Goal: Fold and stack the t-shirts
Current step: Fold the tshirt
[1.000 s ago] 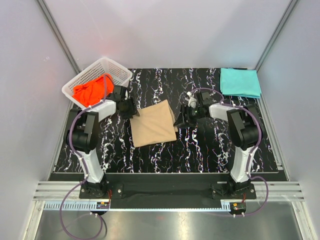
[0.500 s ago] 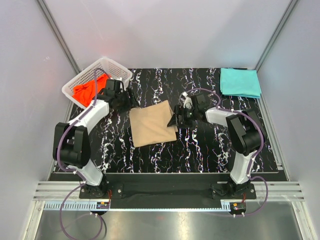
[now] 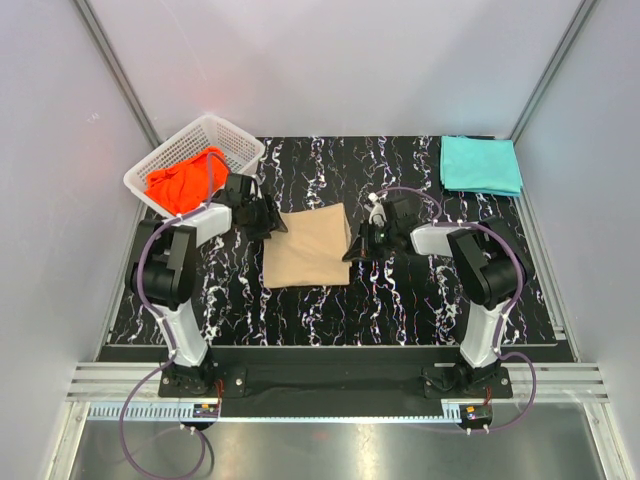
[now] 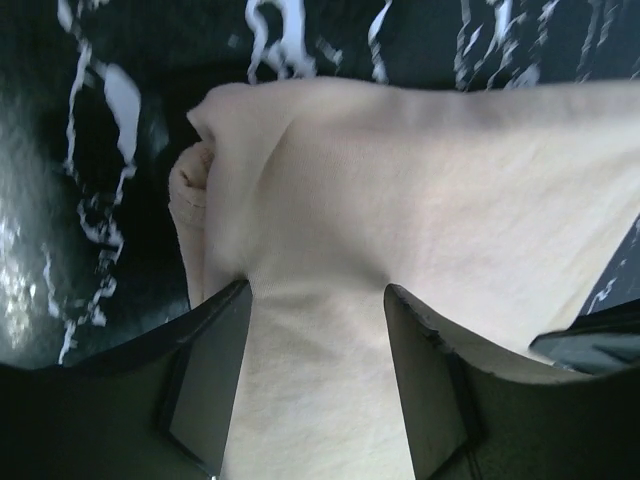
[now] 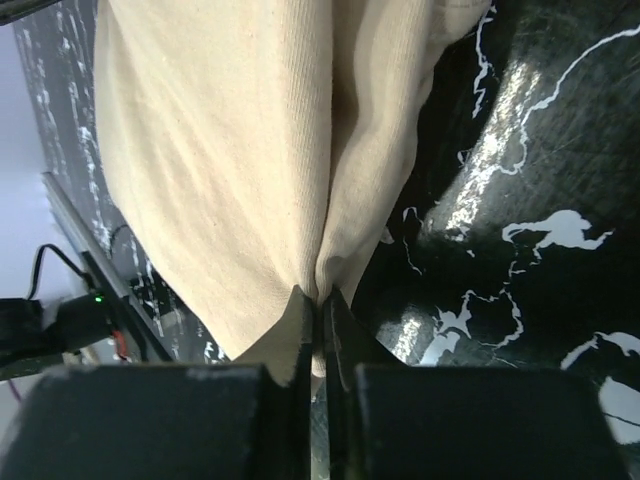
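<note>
The folded tan t-shirt (image 3: 308,250) lies in the middle of the black marbled table. My left gripper (image 3: 268,222) sits at its upper left corner. In the left wrist view the gripper (image 4: 318,295) is open, its fingers (image 4: 215,370) straddling the tan cloth (image 4: 420,190). My right gripper (image 3: 355,250) is at the shirt's right edge. The right wrist view shows this gripper (image 5: 322,295) shut on a pinched fold of the tan cloth (image 5: 220,150). A folded teal t-shirt (image 3: 480,165) lies at the back right. An orange-red t-shirt (image 3: 185,178) is bunched in the basket.
The white lattice basket (image 3: 238,138) stands at the table's back left corner, just behind my left arm. White walls and metal rails enclose the table on three sides.
My right gripper has closed on the tan shirt's right edge. My left gripper swung toward the basket and came back to the shirt's left corner. The shirt now lies squarer.
</note>
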Robot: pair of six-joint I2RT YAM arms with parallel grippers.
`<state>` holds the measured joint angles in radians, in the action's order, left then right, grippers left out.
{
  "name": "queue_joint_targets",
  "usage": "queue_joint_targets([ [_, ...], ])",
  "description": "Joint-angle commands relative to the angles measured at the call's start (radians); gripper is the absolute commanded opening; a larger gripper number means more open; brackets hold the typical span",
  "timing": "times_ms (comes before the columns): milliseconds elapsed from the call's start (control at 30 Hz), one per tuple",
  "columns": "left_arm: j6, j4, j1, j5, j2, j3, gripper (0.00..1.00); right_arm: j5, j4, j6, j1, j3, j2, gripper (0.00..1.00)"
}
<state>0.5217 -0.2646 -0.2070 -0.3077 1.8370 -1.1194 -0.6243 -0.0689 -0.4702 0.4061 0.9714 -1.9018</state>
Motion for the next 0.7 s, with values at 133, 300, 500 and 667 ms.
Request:
queue_joint_targets([
  [133, 0.012, 0.019, -0.003, 0.044, 0.038, -0.060, 0.61, -0.118, -0.166, -0.123, 0.007, -0.077, -0.045, 0.00],
  [300, -0.008, -0.067, -0.003, 0.076, 0.001, -0.086, 0.62, -0.046, -0.091, -0.094, 0.003, -0.091, -0.002, 0.28],
  [500, -0.043, -0.070, -0.003, 0.019, -0.093, -0.131, 0.63, 0.046, 0.064, -0.029, 0.000, -0.036, 0.096, 0.80],
  [667, -0.074, -0.042, -0.002, -0.034, -0.065, -0.169, 0.63, 0.126, 0.198, 0.076, -0.027, 0.129, 0.058, 0.84],
])
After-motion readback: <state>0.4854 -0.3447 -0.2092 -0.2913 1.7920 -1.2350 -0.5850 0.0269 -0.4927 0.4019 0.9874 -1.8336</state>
